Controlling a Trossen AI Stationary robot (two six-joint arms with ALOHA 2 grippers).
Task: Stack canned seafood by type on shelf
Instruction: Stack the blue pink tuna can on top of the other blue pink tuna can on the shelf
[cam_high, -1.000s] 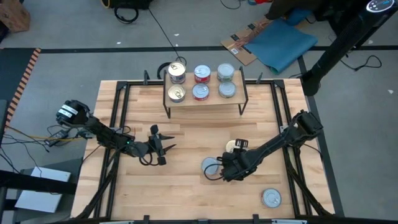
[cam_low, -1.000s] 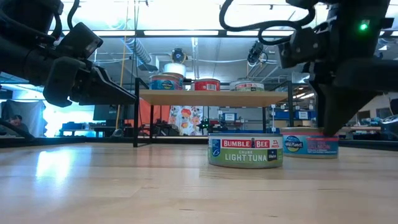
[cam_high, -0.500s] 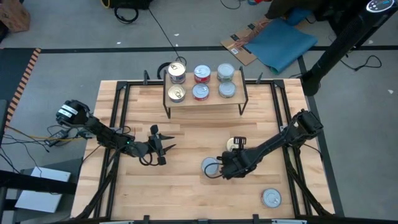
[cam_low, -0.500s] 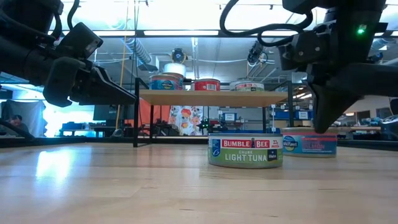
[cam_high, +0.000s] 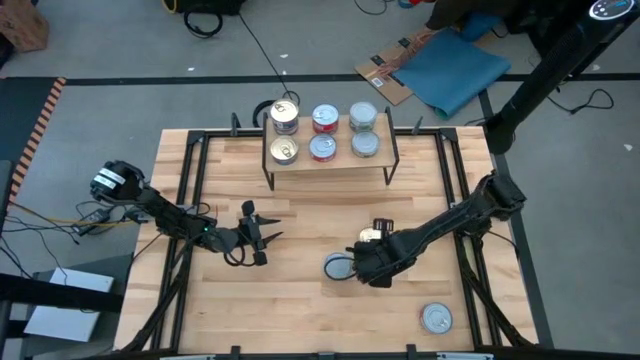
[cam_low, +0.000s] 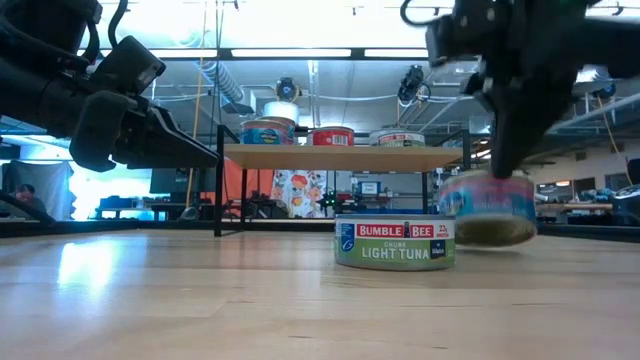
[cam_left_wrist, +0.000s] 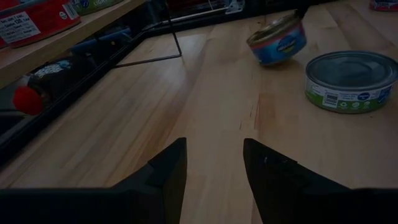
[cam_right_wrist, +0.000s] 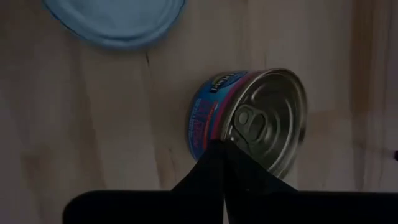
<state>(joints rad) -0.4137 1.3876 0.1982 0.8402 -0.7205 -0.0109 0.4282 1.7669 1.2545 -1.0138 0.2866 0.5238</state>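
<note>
Right gripper (cam_low: 497, 172): I read it pinched tight on the rim of the blue-labelled tin (cam_low: 486, 208), which hangs tilted off the counter (cam_high: 300, 300), lower centre of the high view.
Left gripper (cam_high: 262, 236): parted, holding nothing, centre left.
Light tuna tin (cam_low: 394, 242): on counter, beside the lifted tin.
Shelf (cam_high: 330, 160): upper centre, seven tins on top.
Spare tin (cam_high: 436, 319): lower right.
</note>
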